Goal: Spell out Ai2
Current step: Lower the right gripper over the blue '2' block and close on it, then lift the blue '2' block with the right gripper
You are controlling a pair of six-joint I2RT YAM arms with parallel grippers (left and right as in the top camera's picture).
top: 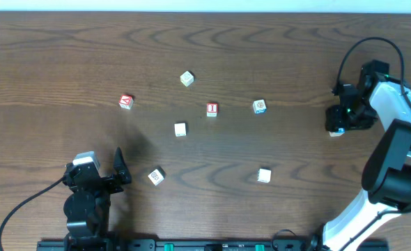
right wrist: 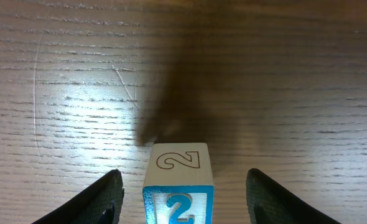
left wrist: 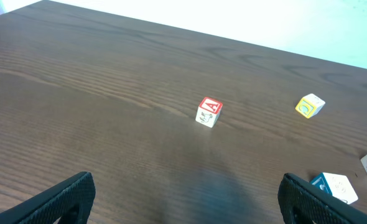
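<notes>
While the 2 (right wrist: 177,163) sits near the right edge between the spread fingers of my right gripper (right wrist: 183,186), untouched on either side, nothing is spelled yet. The A (top: 126,102) and the I (top: 212,109) lie apart toward the middle; all three need lining up. My left gripper (left wrist: 186,186) hangs open by the near edge, holding nothing. Overhead, my right gripper hides most of the 2, and the other blocks (top: 186,78) are too small to read.

Eight letter blocks (top: 186,78) (top: 126,102) (top: 212,109) (top: 259,106) (top: 180,129) (top: 156,176) (top: 264,175) (right wrist: 178,180), two robot arms (top: 87,206) (top: 393,150), one table (top: 52,56)
</notes>
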